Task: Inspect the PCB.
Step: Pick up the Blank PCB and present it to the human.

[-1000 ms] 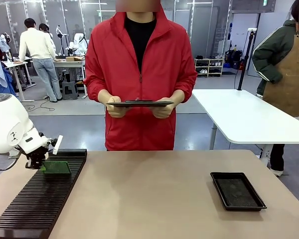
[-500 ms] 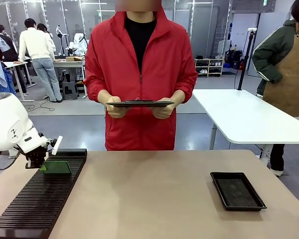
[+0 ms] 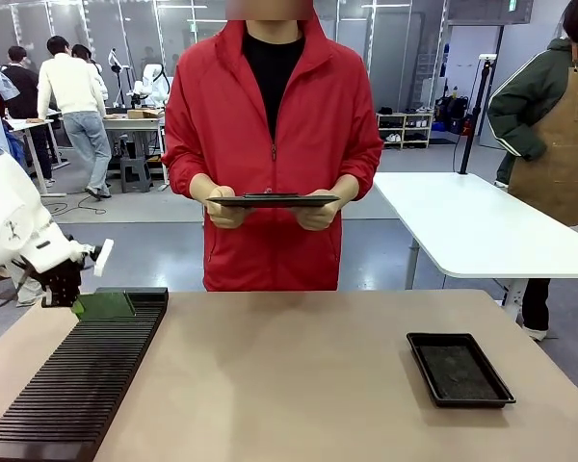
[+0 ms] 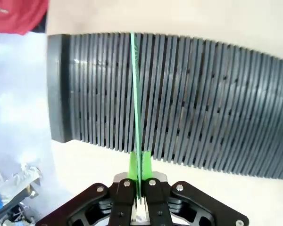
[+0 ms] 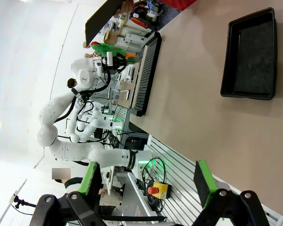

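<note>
Left of frame, front view: left gripper [image 3: 62,287] clamped shut on one edge of the green PCB [image 3: 104,306], board held at the far end of the black slotted rack [image 3: 77,385] on the worktop [image 3: 289,385]. Left wrist view: board edge-on, a thin green line across the rack's slots near one end; seated in a slot or clear of it, not discernible. Right wrist view: right gripper [image 5: 146,181], jaws wide apart, nothing between them. Lower right, front view: shallow black tray [image 3: 459,369]. Upper centre: dark tablet [image 3: 273,200] held level by a person [image 3: 270,115] in a red jacket.
</note>
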